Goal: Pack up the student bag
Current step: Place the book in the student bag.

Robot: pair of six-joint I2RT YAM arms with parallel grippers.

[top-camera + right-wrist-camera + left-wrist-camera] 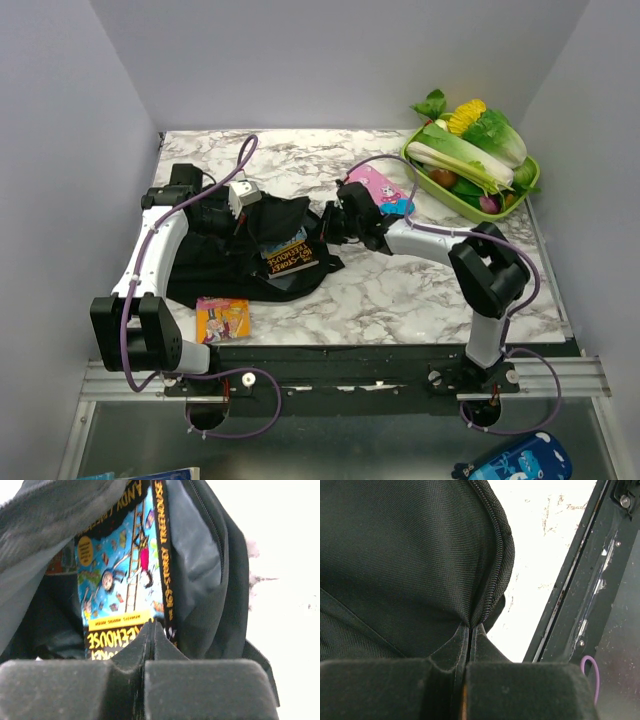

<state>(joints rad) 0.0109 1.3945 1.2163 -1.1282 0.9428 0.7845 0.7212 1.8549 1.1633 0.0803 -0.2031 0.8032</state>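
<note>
The student bag (215, 268) is a slumped heap of coarse-woven black fabric with a zip running along a padded, curved rim. It lies left of centre on the white, grey-veined marble-look table (400, 290). Its mouth gapes toward the right and shows smooth grey lining. A glossy paperback book (120, 580) with a bright blue cover and a black-and-yellow spine stands in the opening. The left tool (470, 630) is fully closed, pinching the bag's zip rim and holding it raised. The right tool (152, 627) is closed too, with nothing seen between its fingers and its tips right at the book's cover by the yellow title band. A small book (222, 320) lies flat just beside the bag at the table's near edge. The green tray (432, 180) of vegetables sits well apart at the far right corner, with a pink and blue item on the tabletop between
</note>
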